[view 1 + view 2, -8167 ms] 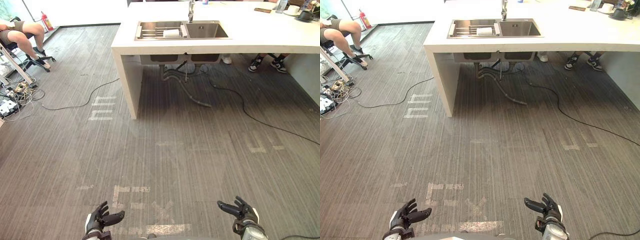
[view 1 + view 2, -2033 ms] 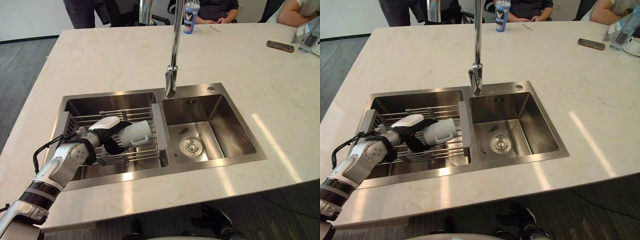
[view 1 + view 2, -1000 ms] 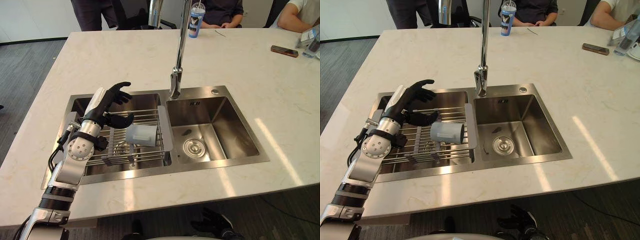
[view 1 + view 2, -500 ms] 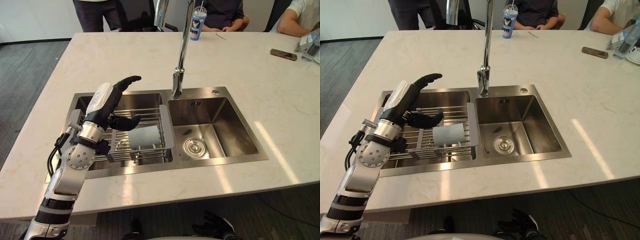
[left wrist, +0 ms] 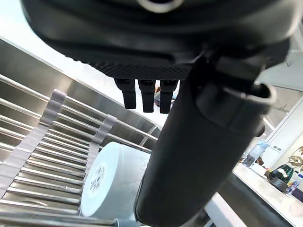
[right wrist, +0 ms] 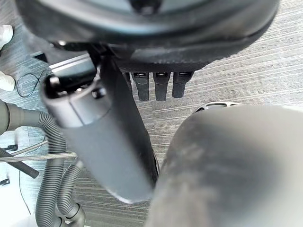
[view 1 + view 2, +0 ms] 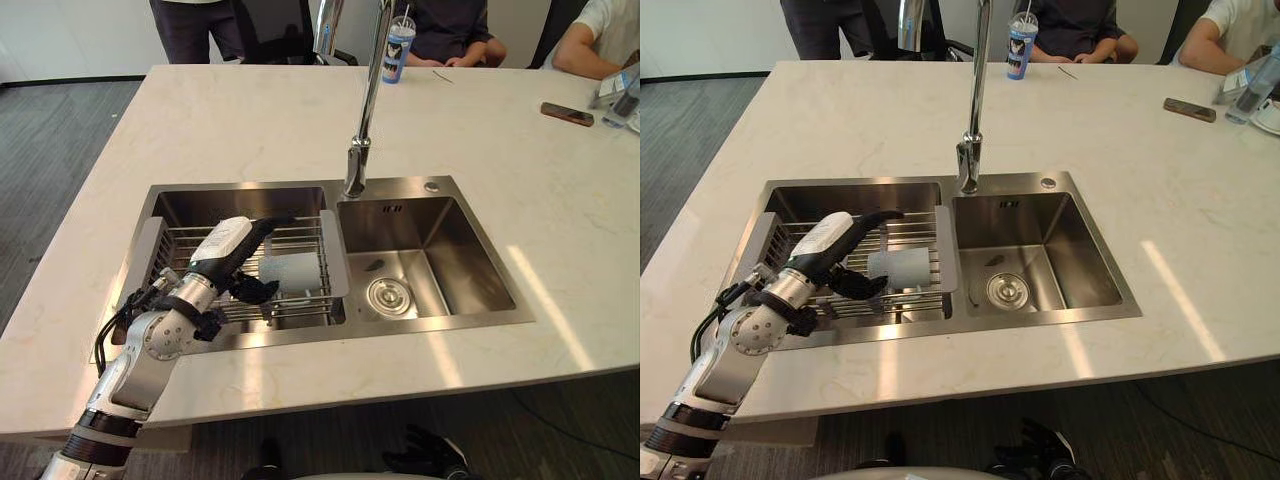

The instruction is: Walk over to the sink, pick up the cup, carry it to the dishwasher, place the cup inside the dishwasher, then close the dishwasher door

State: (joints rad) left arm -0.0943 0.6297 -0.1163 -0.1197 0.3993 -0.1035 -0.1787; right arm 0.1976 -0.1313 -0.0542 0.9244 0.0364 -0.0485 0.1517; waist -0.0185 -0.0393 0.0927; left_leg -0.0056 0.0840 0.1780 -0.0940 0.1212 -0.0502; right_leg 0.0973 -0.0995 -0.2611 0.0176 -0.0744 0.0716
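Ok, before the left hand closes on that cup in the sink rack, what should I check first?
1. Cup within reach: ok. It lies on its side on the drying rack in the left basin, its base toward the hand.
2. Left hand ready to grasp: ok. It is open, right beside the cup.
3. Hand already touching the cup: cannot tell.
4. Faucet out of the way: ok. Its spout hangs over the divider between the basins, apart from the hand.
5. Right hand out of the way: ok. It is open and low, below the counter edge.
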